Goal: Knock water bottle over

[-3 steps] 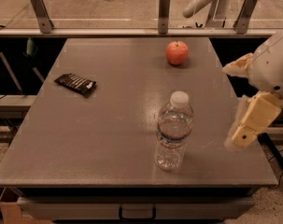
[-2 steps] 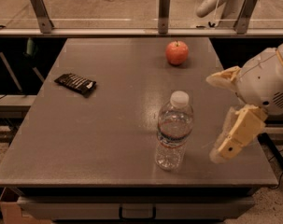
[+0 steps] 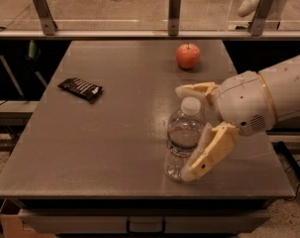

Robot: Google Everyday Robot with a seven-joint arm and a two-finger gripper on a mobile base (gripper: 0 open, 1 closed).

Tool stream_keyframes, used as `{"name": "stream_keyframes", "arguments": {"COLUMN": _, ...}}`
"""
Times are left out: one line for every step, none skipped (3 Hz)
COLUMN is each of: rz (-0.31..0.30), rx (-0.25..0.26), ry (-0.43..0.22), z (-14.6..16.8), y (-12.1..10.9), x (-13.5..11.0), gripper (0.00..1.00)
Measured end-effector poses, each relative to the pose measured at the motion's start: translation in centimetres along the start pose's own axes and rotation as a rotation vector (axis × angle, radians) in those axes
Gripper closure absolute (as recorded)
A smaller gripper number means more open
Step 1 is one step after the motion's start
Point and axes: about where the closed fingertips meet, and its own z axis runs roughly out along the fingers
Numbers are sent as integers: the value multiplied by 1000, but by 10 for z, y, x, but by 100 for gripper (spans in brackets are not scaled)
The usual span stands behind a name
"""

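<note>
The hand (image 3: 184, 133) reaches in from the right, low over the front right part of the worktop (image 3: 115, 133). Its two fingers (image 3: 209, 152) stand wide apart and clamp nothing. The water bottle (image 3: 183, 135) is upright between them: one finger is just beside the white cap, the other lies along the lower right side, perhaps touching it. The bottle is clear and closed; how much water is inside, I cannot tell. A red apple (image 3: 188, 56) sits farther back, and a dark snack bar (image 3: 80, 88) lies at the left.
</note>
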Motion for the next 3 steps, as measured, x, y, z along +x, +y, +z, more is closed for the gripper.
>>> {"name": "stream_keyframes", "arguments": {"rz": 2, "rx": -48, "ry": -174, "z": 31, "y": 6, "x": -28, "gripper": 18}}
{"name": "stream_keyframes", "arguments": {"rz": 15, "rx": -60, "ry": -263, "z": 41, "y": -2, "x": -43, "gripper": 41}}
{"name": "stream_keyframes", "arguments": {"rz": 10, "rx": -29, "ry": -286, "z": 38, "y": -24, "x": -57, "gripper": 65}}
